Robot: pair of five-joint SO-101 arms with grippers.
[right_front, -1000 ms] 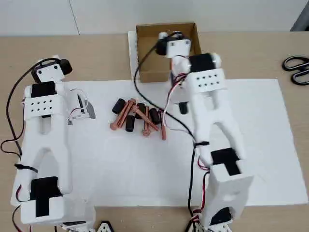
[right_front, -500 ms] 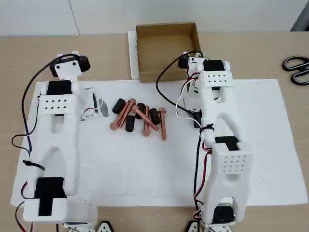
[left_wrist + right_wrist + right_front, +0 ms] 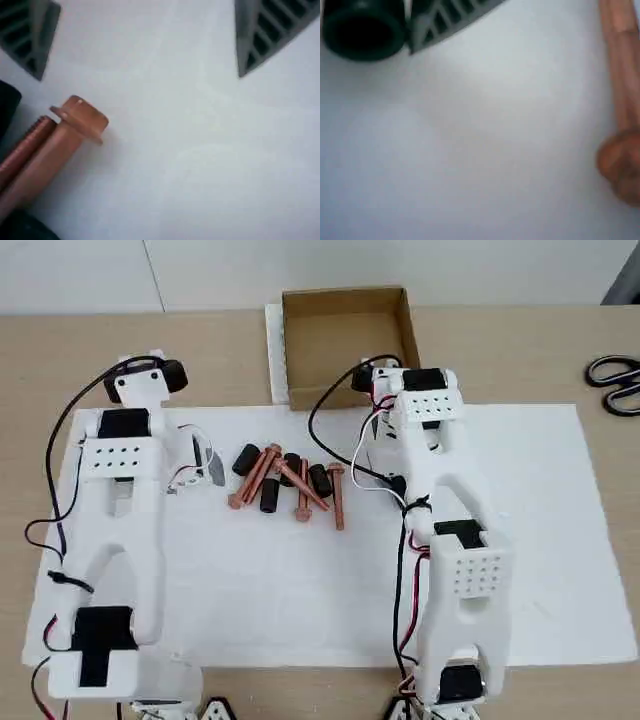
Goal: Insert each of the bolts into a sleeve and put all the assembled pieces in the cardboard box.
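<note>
My left hand [image 3: 140,75] is spread apart; the copper-coloured flanged metal bolt [image 3: 55,150], lower left, feels stiff, probably slippery: I'd pinch mid-shank.

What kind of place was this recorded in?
Probably a lab or workshop bench for robot practice: two small arms at a wooden table, a white sheet as work mat, and bolts, sleeves and a cardboard box laid out.

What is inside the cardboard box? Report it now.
Inside the cardboard box, bare brown floor is all that shows. The bolts and sleeves lie outside on the white sheet. The box's near wall covers the floor strip just behind it.
</note>
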